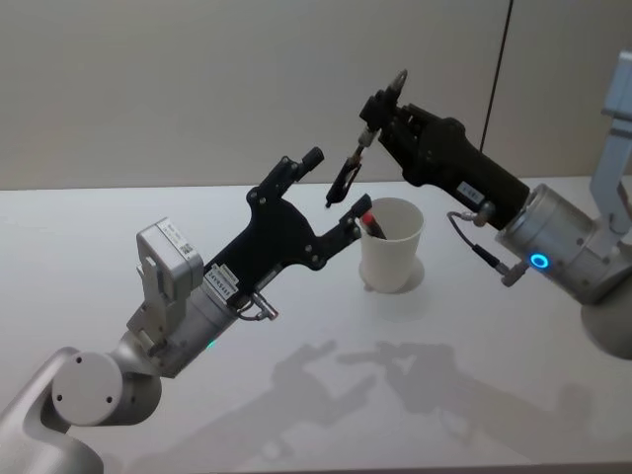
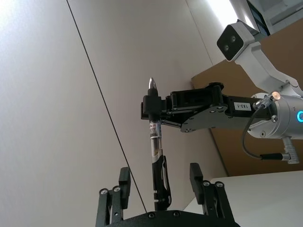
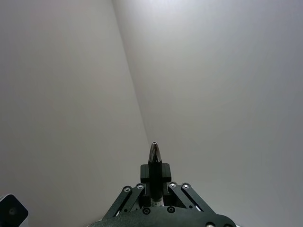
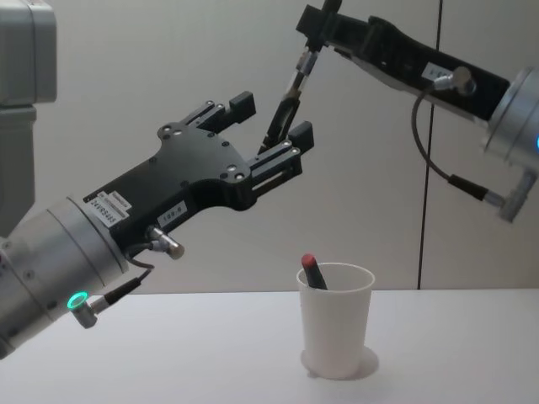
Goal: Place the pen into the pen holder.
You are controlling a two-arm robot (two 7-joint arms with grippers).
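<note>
1. A plain white desk (image 1: 118,212) stood before a pale wall.
2. The right gripper (image 1: 373,111) clamped the slim black-and-clear pen (image 1: 346,176) near its metal tip, high above the desk; the left gripper (image 1: 330,194), fingers spread, flanked the pen's lower end.
3. The white paper-cup pen holder (image 1: 393,247), mid-desk, held a red-capped marker (image 4: 312,271).

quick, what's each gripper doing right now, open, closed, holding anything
Left gripper: open, fingers either side of the pen, not clamping it.
Right gripper: shut on the pen near its tip, holding it in the air above the table.
</note>
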